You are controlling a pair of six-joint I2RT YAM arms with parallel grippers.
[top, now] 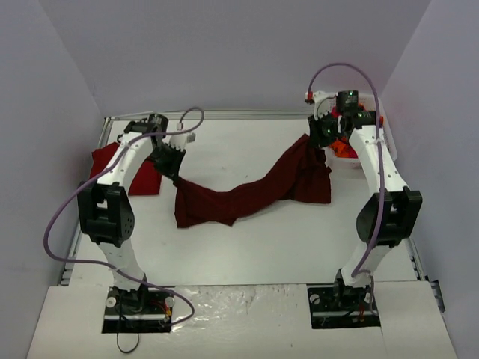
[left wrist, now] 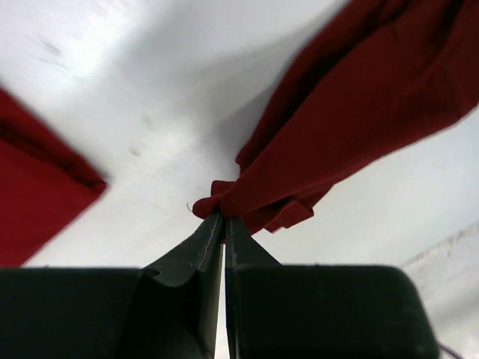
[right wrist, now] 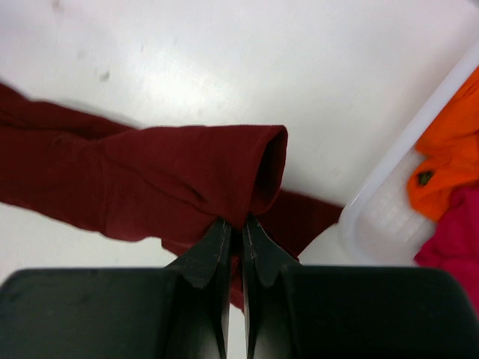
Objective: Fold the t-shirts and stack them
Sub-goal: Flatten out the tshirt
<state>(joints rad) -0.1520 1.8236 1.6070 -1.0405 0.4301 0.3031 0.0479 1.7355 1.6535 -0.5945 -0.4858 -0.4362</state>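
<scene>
left table edge: folded bright red cloth t-shirt (top: pixel 103 161) lying flat | left end effector (left wrist: pixel 224 222) pinching corner of large dark maroon cloth t-shirt (top: pixel 247 193), slung across table middle | right end effector (right wrist: pixel 236 224) pinching its other end, beside white plastic basket (right wrist: pixel 404 149) at far-right corner

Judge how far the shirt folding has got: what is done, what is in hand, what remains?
Done: one red shirt lies folded at the left of the table. In hand: the left claw and right claw are both shut on the dark maroon shirt, which sags unfolded between them. Left: folding and stacking that one, then the orange shirt and pink shirt in the white basket.
</scene>
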